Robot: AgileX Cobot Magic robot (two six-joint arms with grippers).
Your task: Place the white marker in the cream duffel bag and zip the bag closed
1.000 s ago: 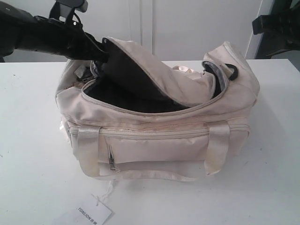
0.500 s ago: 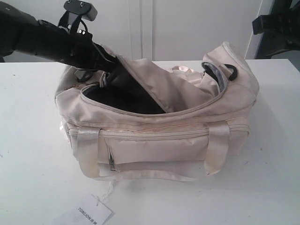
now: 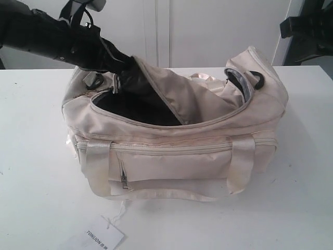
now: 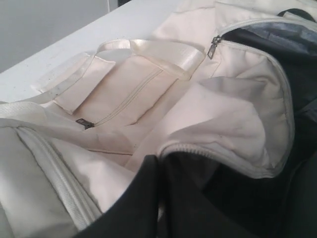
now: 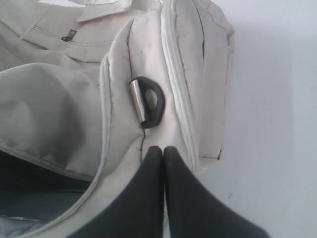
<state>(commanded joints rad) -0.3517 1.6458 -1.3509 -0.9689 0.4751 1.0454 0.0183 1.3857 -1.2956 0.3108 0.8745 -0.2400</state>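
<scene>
1. The white table (image 3: 31, 156) carries the cream duffel bag (image 3: 177, 161) at its centre. The long side with the front pocket faces 6 o'clock.
2. The left arm (image 3: 47, 36) comes in from 10 o'clock and ends at the bag's 9 o'clock end, where the curved top flap (image 3: 177, 96) is lifted and shows its dark lining. The mouth gapes along the front.
3. The left gripper (image 4: 157, 171) sits at the flap's edge with its dark fingers close together. I cannot tell whether they pinch the lining or merely press against it.
4. The right gripper (image 5: 162, 153) hangs over the bag's 3 o'clock end, close by the black D-ring (image 5: 160, 99). Its jaws are clenched tip to tip, with nothing between them.
5. A paper tag (image 3: 99, 235) lies on the table at 7 o'clock of the bag and plays no part in the task.
6. A small zipper slider (image 4: 214, 45) shows at the far end of the opening in the left wrist view.
7. The white marker appears in no view. It is probably already down in the dark interior, though that cannot be confirmed.
8. Judged so, the step in hand is the closing. The next move calls for laying the flap flat onto the rim, steadying the 3 o'clock end, then gripping the slider and drawing it round the curved track.
</scene>
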